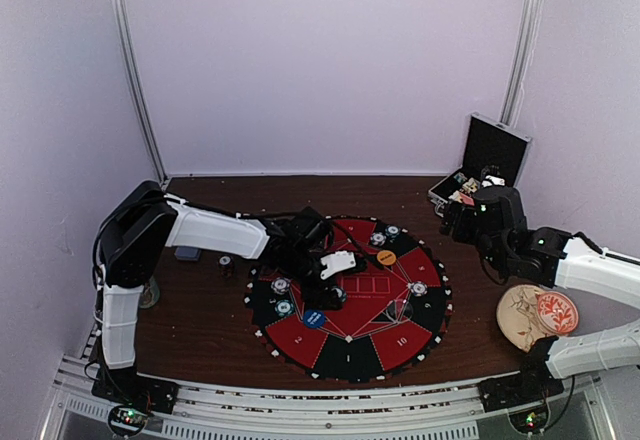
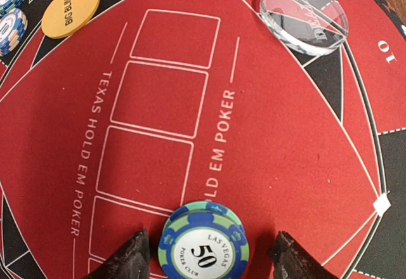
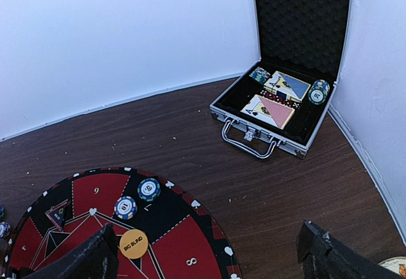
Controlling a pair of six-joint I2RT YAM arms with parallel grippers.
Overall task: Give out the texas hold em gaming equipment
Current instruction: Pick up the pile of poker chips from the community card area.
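- The left gripper [image 2: 209, 241] stands spread over the red felt mat [image 2: 285, 158]; a blue-green 50 chip [image 2: 203, 247] lies flat between its fingers, touching neither.
- The orange Big Blind disc [image 2: 70, 10] lies farther along the mat.
- The right gripper [image 3: 208, 234] hangs wide apart and empty above the table [image 3: 190, 133], near the open case [image 3: 279, 101].

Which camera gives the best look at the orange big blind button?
The left wrist view: the orange button is close, its BIG BLIND lettering readable, lying on the mat. The right wrist view shows the button smaller, lettering still legible. The top external view shows only a small orange dot.
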